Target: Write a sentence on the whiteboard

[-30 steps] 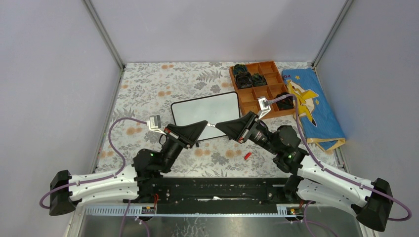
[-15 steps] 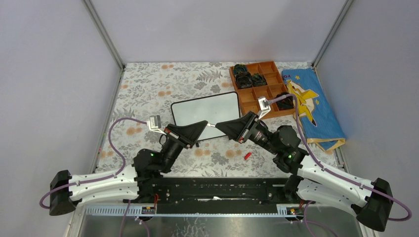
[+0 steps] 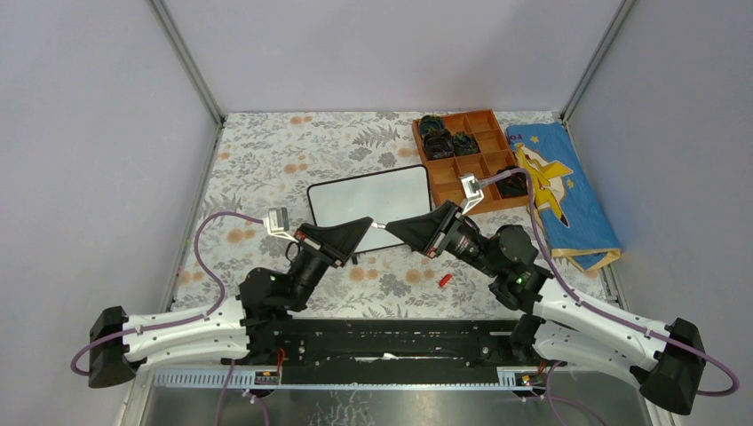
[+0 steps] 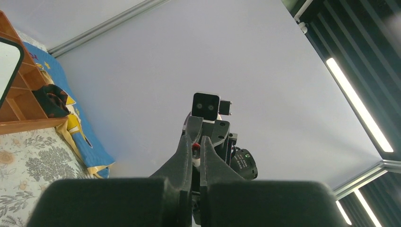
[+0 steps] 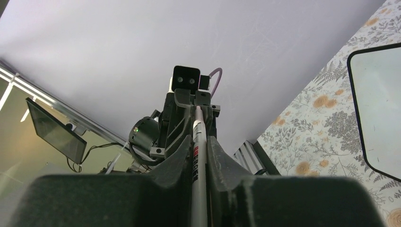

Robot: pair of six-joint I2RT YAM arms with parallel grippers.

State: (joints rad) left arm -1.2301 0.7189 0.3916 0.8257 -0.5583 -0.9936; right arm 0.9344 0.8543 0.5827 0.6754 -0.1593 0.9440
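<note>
The whiteboard (image 3: 368, 195) lies flat mid-table with a blank face, and no sentence shows on it. Over its near edge my two grippers meet tip to tip. My right gripper (image 3: 391, 229) (image 5: 198, 138) is shut on the white barrel of a marker (image 5: 198, 158) that points at the left one. My left gripper (image 3: 369, 220) (image 4: 196, 138) is shut, and the marker's red end (image 4: 195, 145) sits in the narrow slit at its fingertips. A corner of the whiteboard (image 5: 378, 109) shows in the right wrist view.
A small red cap (image 3: 446, 279) lies on the floral cloth near the right arm. A brown compartment tray (image 3: 484, 114) with dark items stands at the back right. A blue printed bag (image 3: 559, 191) lies beside it. Grey walls enclose the table.
The right wrist has turned very slightly. Both grippers stay tip to tip with the marker between them.
</note>
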